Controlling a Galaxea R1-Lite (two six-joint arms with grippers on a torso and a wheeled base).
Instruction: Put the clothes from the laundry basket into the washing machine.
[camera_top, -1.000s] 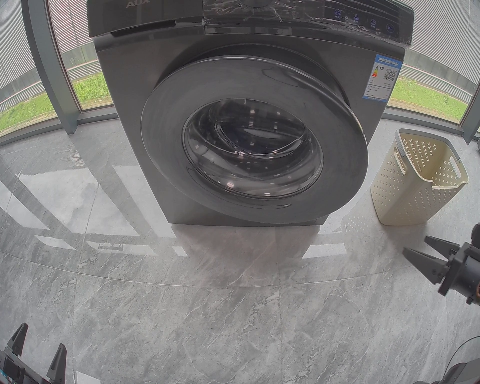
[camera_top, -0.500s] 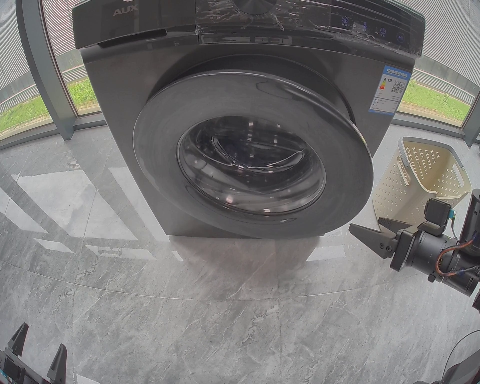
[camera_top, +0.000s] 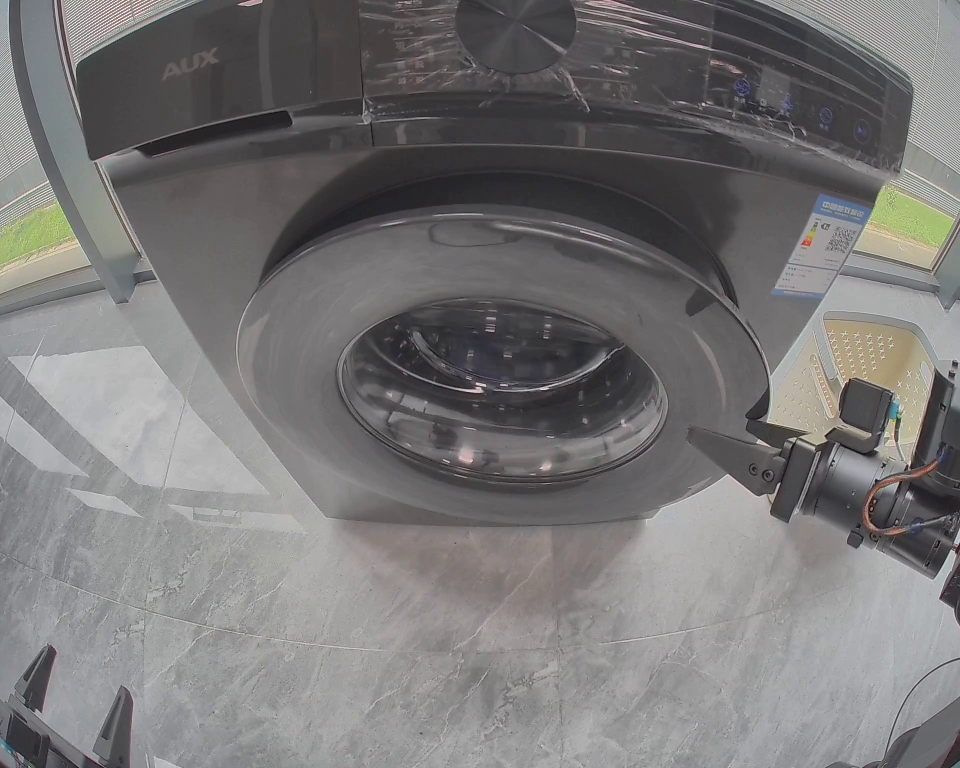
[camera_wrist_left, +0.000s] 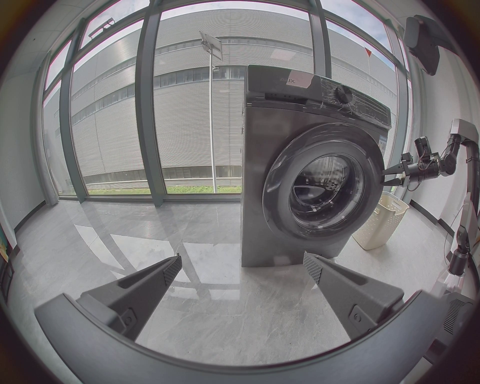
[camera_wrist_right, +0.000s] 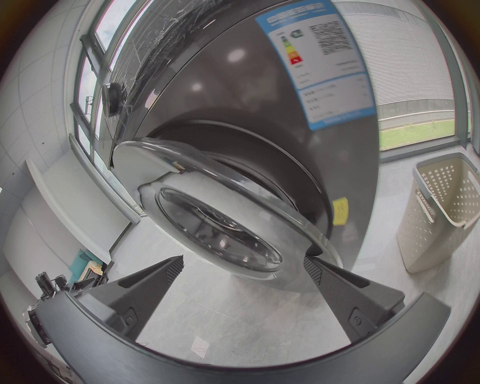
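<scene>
Your unit stood on a grey marbled tile floor (camera_top: 400, 640), with a glazed window wall (camera_wrist_left: 185, 115) behind the work. The dark grey front-loading washing machine (camera_top: 230, 230) took up most of the head view, directly ahead of you. Its round door (camera_top: 300, 340) stood slightly ajar, its right edge out from the front panel, and the drum was visible through the glass porthole (camera_top: 500, 395). The cream perforated laundry basket (camera_top: 885, 365) stood upright on the floor just beside the machine on your right, partly behind your right arm. The part of its interior on view showed bare perforated wall (camera_wrist_right: 450, 195). Your right gripper (camera_top: 722, 430) was raised at the right edge of the door, level with the lower half of the porthole and between the door and the basket. Its jaws were spread and held nothing. The right wrist view placed one fingertip (camera_wrist_right: 320, 270) close against the door rim, but contact could not be confirmed. Your left gripper (camera_top: 83, 672) sat low at your near left, well apart from the machine, with its jaws likewise parted and unloaded over bare floor. A blue-bordered energy label (camera_top: 822, 245) was fixed at the machine's upper right, and a round control dial (camera_top: 515, 30) sat in the middle of the top panel under plastic film.
</scene>
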